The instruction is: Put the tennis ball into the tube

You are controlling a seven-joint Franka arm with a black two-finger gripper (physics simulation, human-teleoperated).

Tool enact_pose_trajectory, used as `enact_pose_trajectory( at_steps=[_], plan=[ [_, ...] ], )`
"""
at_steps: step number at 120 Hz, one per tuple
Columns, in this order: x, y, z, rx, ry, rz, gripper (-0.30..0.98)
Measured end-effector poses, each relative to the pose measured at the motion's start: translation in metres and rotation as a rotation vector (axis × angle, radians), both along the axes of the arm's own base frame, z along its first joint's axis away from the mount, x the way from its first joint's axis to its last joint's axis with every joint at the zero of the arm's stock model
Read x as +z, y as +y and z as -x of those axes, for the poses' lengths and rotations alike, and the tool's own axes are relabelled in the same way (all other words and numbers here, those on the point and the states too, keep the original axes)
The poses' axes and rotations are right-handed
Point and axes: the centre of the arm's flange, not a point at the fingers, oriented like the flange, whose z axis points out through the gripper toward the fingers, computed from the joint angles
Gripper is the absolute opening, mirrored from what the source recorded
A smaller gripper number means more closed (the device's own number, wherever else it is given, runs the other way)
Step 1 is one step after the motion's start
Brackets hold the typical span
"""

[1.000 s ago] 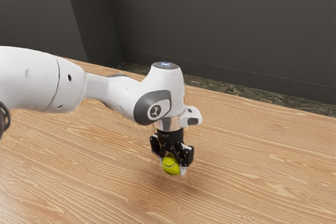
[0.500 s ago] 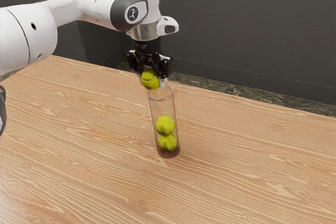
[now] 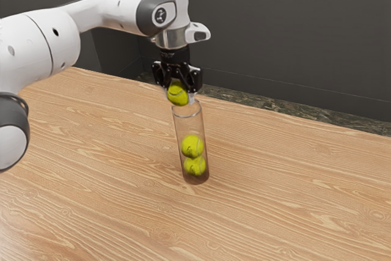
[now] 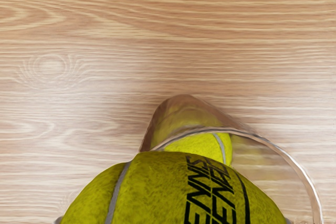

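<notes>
My gripper (image 3: 179,95) is shut on a yellow tennis ball (image 3: 178,94), holding it just above the open top of a clear tube (image 3: 188,120). The tube stands upright on the table, with two more tennis balls stacked in its lower part, the upper one (image 3: 192,146) resting on the lower one (image 3: 195,165). In the wrist view the held ball (image 4: 157,192) is close below my hand and overlaps part of the tube's rim (image 4: 286,156); a ball inside (image 4: 202,146) shows past it. The held ball sits slightly toward the exterior view's left of the tube's opening.
The wooden table (image 3: 293,181) stretches around the tube on all sides. Behind its far edge lie a dark mottled floor strip (image 3: 244,103) and a dark grey wall (image 3: 293,29).
From low over the table, my hand rose with the ball toward the exterior view's left, uncovering the tube. Since half a second ago it has shifted slightly toward the exterior view's right.
</notes>
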Motion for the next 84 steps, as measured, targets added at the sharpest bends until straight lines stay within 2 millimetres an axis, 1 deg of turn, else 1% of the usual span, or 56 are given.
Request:
enact_pose_trajectory(
  at_steps=[11, 24, 38, 46, 50, 56, 69, 77, 84],
  plan=[
    [0.0, -0.01, 0.002, -0.016, -0.005, 0.015, 0.38],
    [0.0, -0.014, 0.002, -0.023, -0.009, 0.027, 0.38],
    [-0.001, -0.016, 0.003, -0.027, -0.009, 0.035, 0.51],
    [0.005, -0.015, 0.005, -0.028, -0.017, 0.041, 0.55],
    [0.012, -0.012, 0.009, -0.029, -0.023, 0.043, 0.57],
    [0.019, -0.003, 0.023, -0.023, -0.018, 0.051, 0.6],
    [0.064, 0.025, 0.066, -0.018, -0.049, 0.057, 0.63],
    [0.086, 0.04, 0.083, -0.025, -0.071, 0.039, 0.65],
    [0.097, 0.051, 0.094, -0.028, -0.078, 0.027, 0.66]
  ],
)
